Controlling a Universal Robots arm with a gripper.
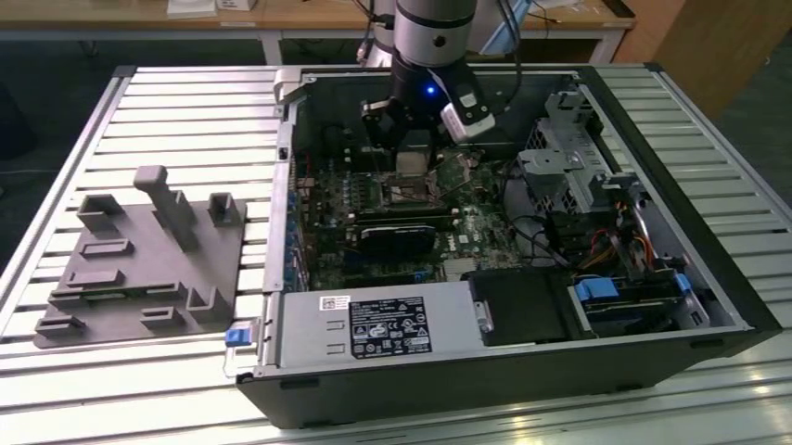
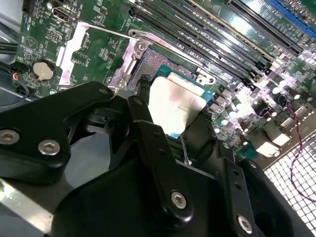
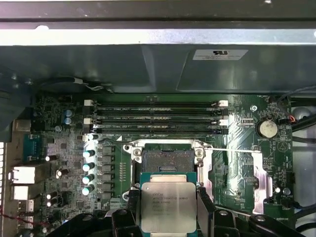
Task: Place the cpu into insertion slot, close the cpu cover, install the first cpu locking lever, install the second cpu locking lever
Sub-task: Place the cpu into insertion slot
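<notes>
The hand (image 3: 168,197) pinches the flat silver-grey square cpu (image 3: 168,210) by its edges. Level, probably to match the dark square insertion slot (image 3: 165,160).

A workshop-like lab: open computer case (image 1: 495,385) on slatted aluminium table (image 1: 185,102).

Little can be read. Faint lettering stands on the dull silver-grey top of the small flat square cpu (image 3: 168,207), a black mark on a white rectangular sticker (image 3: 220,54), and white symbols on a black rectangular label (image 1: 386,334) on the grey metal box (image 1: 303,338).
</notes>
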